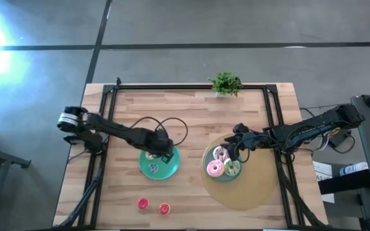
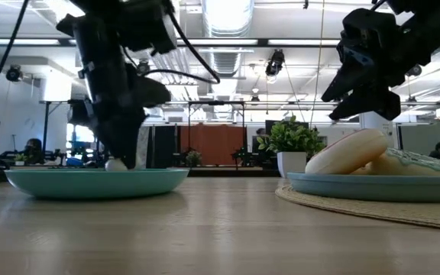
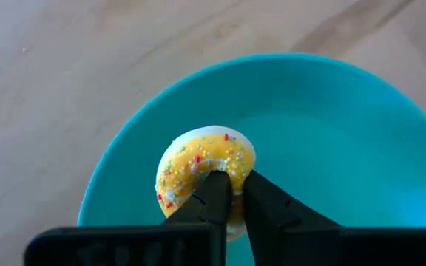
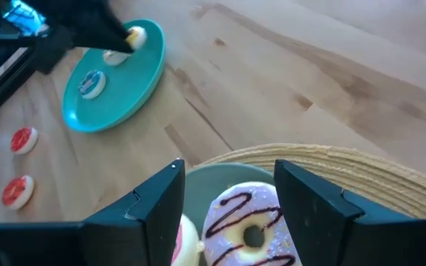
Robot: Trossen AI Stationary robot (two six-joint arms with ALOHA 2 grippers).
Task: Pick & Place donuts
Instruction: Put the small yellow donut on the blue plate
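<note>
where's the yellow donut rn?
The yellow donut is pinched in the left gripper just over the teal plate on the table's left half in the high view, near a blue donut lying on that plate.

The left arm reaches in from the table's left edge, its wrist bent down and the left gripper (image 3: 231,193) pinched nearly closed on something. The right arm stretches in from the right edge, the right gripper (image 4: 228,185) hanging above the table with its 2 fingers partly open
</note>
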